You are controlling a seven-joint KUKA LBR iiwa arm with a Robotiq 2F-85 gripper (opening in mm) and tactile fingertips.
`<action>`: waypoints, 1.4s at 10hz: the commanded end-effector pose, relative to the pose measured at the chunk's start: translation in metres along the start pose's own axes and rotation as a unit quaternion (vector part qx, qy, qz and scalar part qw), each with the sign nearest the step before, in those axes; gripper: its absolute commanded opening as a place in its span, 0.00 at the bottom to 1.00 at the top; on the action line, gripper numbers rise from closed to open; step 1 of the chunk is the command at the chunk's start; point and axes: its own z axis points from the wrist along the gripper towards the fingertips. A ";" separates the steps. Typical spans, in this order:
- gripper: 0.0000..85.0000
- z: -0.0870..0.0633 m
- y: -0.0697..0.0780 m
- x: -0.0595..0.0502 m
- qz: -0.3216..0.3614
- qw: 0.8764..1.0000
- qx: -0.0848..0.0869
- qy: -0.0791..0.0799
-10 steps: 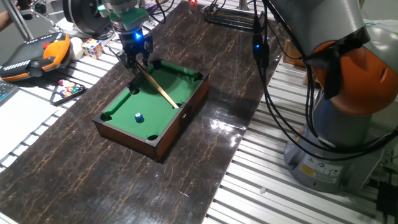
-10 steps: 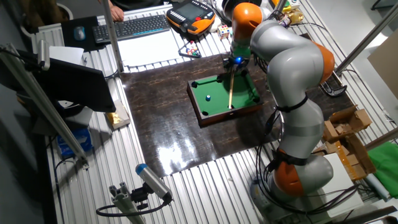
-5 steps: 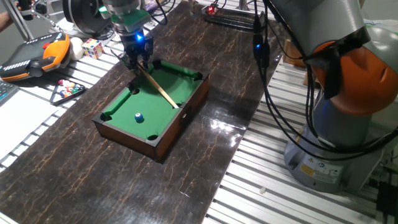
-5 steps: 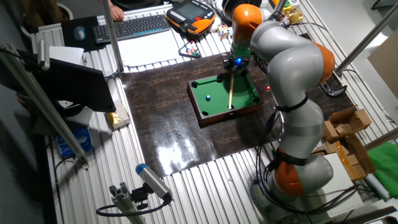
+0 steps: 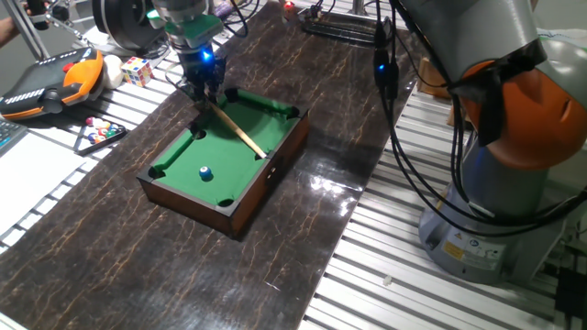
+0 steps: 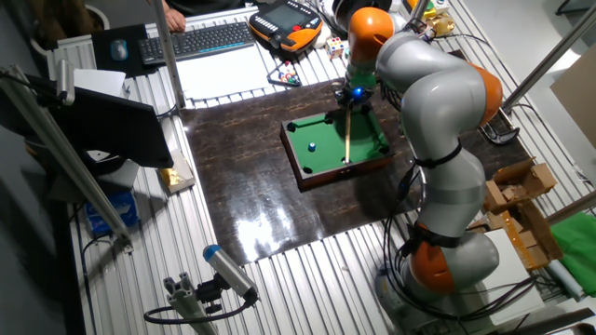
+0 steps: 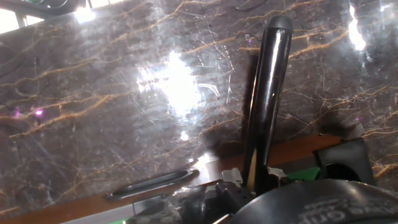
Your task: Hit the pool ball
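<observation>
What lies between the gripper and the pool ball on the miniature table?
Only bare green felt; in one fixed view the cue runs from the gripper off to one side of the pool ball.

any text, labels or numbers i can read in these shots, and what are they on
None can be read.
Sticker on the robot base: print too small to read.
Teach pendant: markings blurred.
Keyboard: keys too small to read.
Pool ball: pale spot, no readable number.
Hand view: no text on the cue stick.
</observation>
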 end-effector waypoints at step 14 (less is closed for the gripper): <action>0.01 -0.049 -0.025 -0.029 0.269 0.963 -0.025 0.005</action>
